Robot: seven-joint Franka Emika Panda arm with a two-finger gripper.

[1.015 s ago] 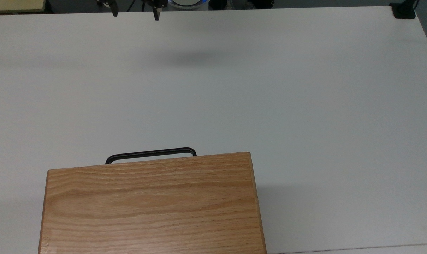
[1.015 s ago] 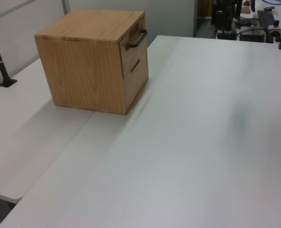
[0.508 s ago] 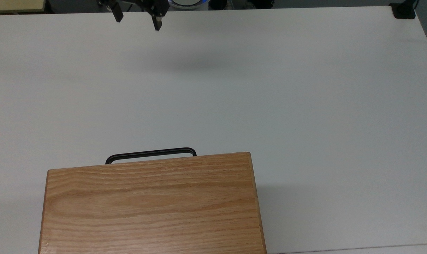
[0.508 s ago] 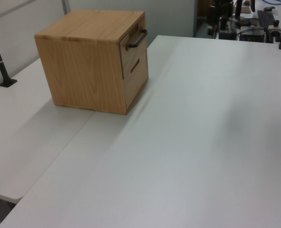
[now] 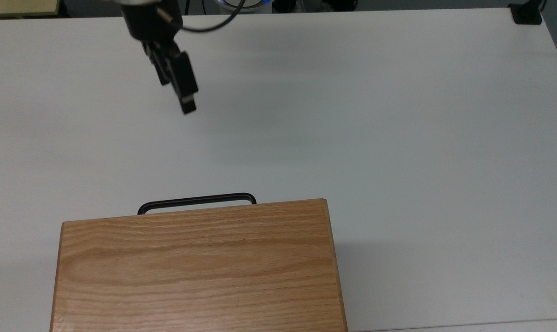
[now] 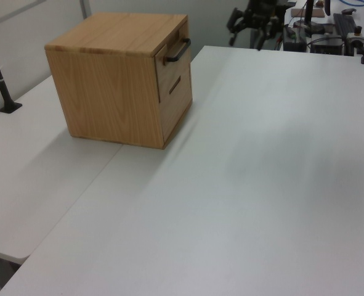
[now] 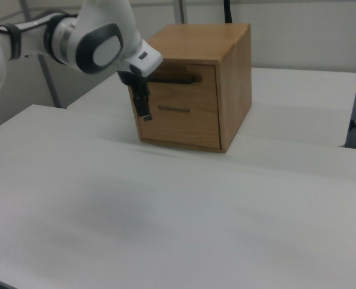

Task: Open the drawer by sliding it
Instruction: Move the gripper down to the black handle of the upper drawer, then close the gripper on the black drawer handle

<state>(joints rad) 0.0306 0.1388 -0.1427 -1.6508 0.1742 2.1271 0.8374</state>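
Top view: my gripper [image 5: 186, 103] hangs above the worktop [image 5: 398, 138], well apart from the drawer [image 7: 181, 111].
Fingers: spread wide, holding nothing.
Drawer: I see it closed.

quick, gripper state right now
Gripper: open, holding nothing, in the air apart from the drawer handle.

cabinet [image 5: 197, 272] on table [image 5: 398, 138], drawer [image 7: 181, 90] shut inside

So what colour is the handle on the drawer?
Black: the handle shows best in the top view, against the white table.
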